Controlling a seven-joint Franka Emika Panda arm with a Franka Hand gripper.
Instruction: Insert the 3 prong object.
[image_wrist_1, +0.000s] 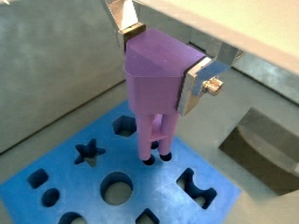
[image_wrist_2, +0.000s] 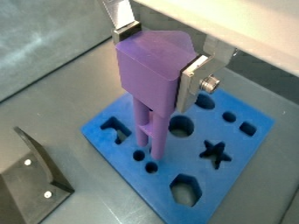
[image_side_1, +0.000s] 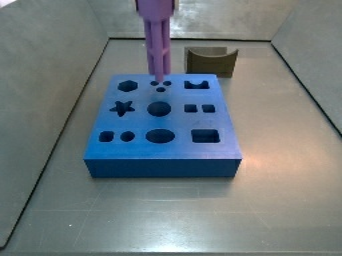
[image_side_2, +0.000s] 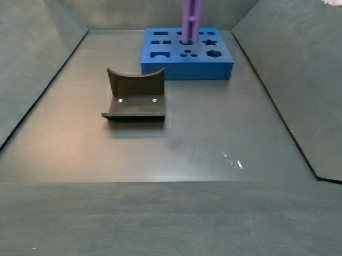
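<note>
The 3 prong object (image_wrist_1: 158, 83) is a tall lilac-purple peg held upright with its prongs down. My gripper (image_wrist_1: 163, 59) is shut on its thick top end, and this shows in both wrist views (image_wrist_2: 158, 57). The prong tips hover above several small round holes near the middle of the far edge of the blue block (image_wrist_1: 70, 188), which has many shaped holes. They do not sit in the holes yet. The peg (image_side_1: 156, 35) and block (image_side_1: 167, 167) also show in both side views (image_side_2: 193, 22), where the gripper is out of frame.
The fixture (image_side_2: 134, 97), a dark olive-brown curved bracket, stands on the grey floor apart from the blue block (image_side_2: 187, 62). It also shows behind the block in a side view (image_side_1: 210, 62) and in a wrist view (image_wrist_2: 35, 179). Grey walls enclose the floor.
</note>
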